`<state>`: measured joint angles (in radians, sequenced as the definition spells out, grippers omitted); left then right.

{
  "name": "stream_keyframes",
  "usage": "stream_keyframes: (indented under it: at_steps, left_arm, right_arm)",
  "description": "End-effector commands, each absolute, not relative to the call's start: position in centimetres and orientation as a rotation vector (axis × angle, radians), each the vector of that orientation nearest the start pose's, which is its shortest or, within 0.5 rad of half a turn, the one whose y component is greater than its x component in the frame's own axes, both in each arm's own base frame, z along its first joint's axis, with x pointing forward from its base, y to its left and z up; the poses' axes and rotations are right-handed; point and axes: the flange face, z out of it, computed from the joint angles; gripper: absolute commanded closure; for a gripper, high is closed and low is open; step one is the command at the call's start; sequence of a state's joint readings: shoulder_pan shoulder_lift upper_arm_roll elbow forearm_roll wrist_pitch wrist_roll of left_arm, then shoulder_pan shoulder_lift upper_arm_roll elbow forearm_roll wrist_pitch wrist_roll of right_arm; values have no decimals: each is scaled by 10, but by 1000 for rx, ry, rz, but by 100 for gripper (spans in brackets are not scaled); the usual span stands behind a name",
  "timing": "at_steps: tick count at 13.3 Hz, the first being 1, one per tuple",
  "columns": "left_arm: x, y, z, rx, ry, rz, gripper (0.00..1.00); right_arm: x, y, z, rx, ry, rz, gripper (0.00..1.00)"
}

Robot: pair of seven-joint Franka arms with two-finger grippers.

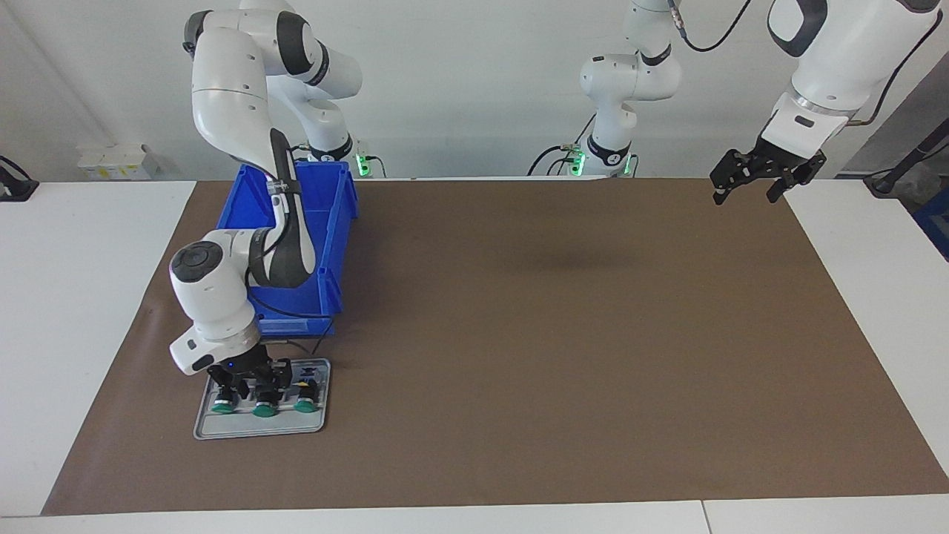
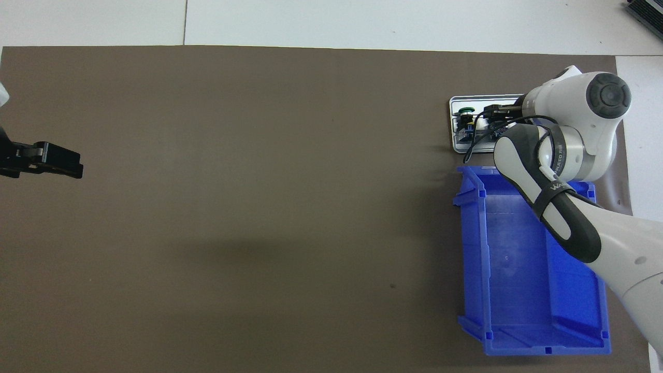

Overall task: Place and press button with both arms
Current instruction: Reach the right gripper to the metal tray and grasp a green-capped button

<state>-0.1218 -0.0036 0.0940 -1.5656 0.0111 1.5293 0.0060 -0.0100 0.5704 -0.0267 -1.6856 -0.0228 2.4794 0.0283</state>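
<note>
Down on the grey tray (image 1: 215,426), the right pincer (image 1: 248,387) straddles the buttons (image 1: 264,409); whether it grips one I cannot tell. Left pincer (image 1: 749,184) hangs with fingers apart over the mat's left side.

Green-capped buttons (image 1: 263,409) under the black right gripper (image 1: 248,382), grey tray (image 1: 259,430), blue bin (image 1: 330,222), brown mat (image 1: 556,334), white arms.

The white worktop (image 1: 89,297) carries a brown mat (image 1: 556,334) over most of its width. On the mat stands a blue bin (image 1: 326,215) at the right arm's end — just beside it, farther from the robots, lies a grey tray (image 1: 259,429) holding green-capped buttons (image 1: 303,405).
</note>
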Motion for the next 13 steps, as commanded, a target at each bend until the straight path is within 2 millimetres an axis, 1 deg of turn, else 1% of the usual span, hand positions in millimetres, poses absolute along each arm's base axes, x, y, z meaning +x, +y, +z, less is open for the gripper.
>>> stream_keyframes:
  at_steps: [1, 2, 3, 4, 6, 7, 8, 9, 10, 11, 12, 13]
  left_arm:
    - [541, -12, 626, -3139, 43, 44, 0]
    - [541, -13, 626, -3139, 46, 44, 0]
    - [541, -13, 626, -3139, 48, 44, 0]
    - [541, -13, 626, -3139, 46, 44, 0]
    - [541, -11, 626, -3139, 41, 44, 0]
    - [541, -12, 626, -3139, 43, 44, 0]
    - [541, -13, 626, -3139, 46, 44, 0]
    - [541, -13, 626, -3139, 46, 44, 0]
    - [541, -12, 626, -3139, 43, 44, 0]
    - [541, -12, 626, -3139, 43, 44, 0]
    - [541, -12, 626, -3139, 43, 44, 0]
    - [541, -12, 626, -3139, 43, 44, 0]
  right_arm:
    - [698, -28, 293, -3141, -30, -369, 100]
    - [702, -26, 302, -3144, -41, -374, 100]
    - [709, -20, 315, -3155, -64, -385, 100]
    - [715, -20, 332, -3163, -43, -371, 100]
    - [726, -20, 385, -3146, 196, -355, 100]
    - [726, -16, 409, -3129, 336, -327, 100]
    - [723, -7, 425, -3093, 494, -299, 100]
    - [717, 3, 448, -3047, 670, -310, 100]
    - [710, 16, 471, -2982, 850, -315, 100]
    - [703, 27, 487, -2889, 1025, -289, 100]
    - [697, 49, 496, -2801, 1194, -256, 100]
    - [690, 80, 497, -2732, 1338, -213, 100]
